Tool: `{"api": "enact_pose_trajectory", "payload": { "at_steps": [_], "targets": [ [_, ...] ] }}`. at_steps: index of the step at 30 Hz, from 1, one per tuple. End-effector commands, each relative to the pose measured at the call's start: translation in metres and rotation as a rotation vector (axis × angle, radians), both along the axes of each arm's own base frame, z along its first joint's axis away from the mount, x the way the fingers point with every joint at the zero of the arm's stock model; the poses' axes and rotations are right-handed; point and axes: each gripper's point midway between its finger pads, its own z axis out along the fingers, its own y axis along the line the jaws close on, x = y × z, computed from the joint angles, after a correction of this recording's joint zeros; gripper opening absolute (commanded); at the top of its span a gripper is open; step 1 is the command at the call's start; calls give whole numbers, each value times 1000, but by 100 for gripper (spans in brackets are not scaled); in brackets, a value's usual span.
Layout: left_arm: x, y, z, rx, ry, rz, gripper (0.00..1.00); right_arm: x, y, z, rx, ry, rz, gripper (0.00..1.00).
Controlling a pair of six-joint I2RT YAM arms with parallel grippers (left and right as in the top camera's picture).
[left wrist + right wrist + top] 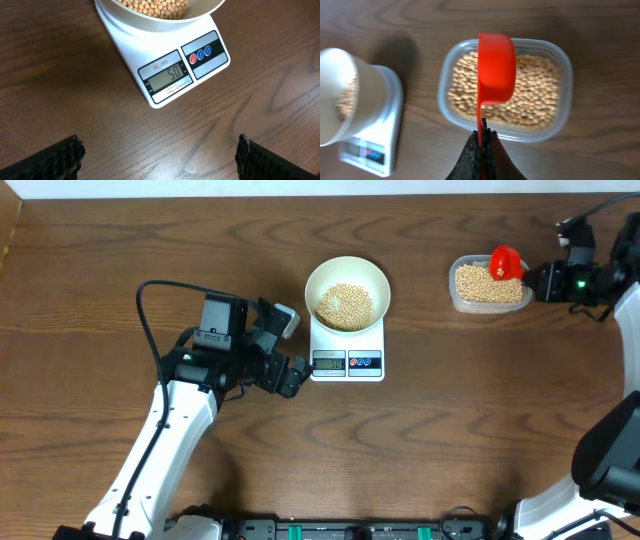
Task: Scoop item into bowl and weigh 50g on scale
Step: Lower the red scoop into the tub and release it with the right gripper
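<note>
The white bowl sits on the white scale and holds a heap of pale-tan beans. In the left wrist view the scale has its display lit with the bowl's rim above it. My left gripper hovers open just left of the scale; its fingertips stand far apart over bare wood. My right gripper is shut on the handle of a red scoop, held over the clear tub of beans at the far right. The red scoop looks tilted on its side.
The clear plastic tub stands at the back right, near the right arm. A black cable loops behind the left arm. Bare brown wood lies between the scale and the tub and along the front.
</note>
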Motion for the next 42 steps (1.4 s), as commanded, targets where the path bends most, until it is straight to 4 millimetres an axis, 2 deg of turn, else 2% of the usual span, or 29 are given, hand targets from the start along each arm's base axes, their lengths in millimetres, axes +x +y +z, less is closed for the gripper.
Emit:
{"api": "enact_pose_trajectory", "payload": {
  "at_steps": [1, 3, 9, 19, 25, 31, 35, 37, 39, 42],
  "targets": [
    [4, -1, 9, -1, -30, -5, 99, 4, -15, 14, -224, -37, -11, 1],
    [4, -1, 9, -1, -30, -5, 99, 7, -16, 15, -283, -46, -16, 1],
    [4, -1, 9, -1, -30, -5, 99, 10, -2, 25, -455, -73, 41, 1],
    [4, -1, 9, -1, -30, -5, 99, -8, 14, 32, -751, -14, 148, 1],
    [4, -1, 9, -1, -30, -5, 99, -15, 21, 30, -819, 22, 154, 1],
    [4, -1, 9, -1, -30, -5, 99, -13, 27, 28, -695, 17, 76, 1],
    [4, -1, 9, -1, -30, -5, 99, -11, 54, 27, -396, -4, 65, 1],
    [4, -1, 9, -1, -30, -5, 99, -10, 58, 29, -241, 3, 29, 1],
    [4, -1, 9, -1, -29, -5, 99, -10, 51, 27, -142, 36, -47, 1],
    [4, -1, 9, -1, -30, -5, 99, -12, 25, 12, -32, 133, -238, 1]
  ]
}}
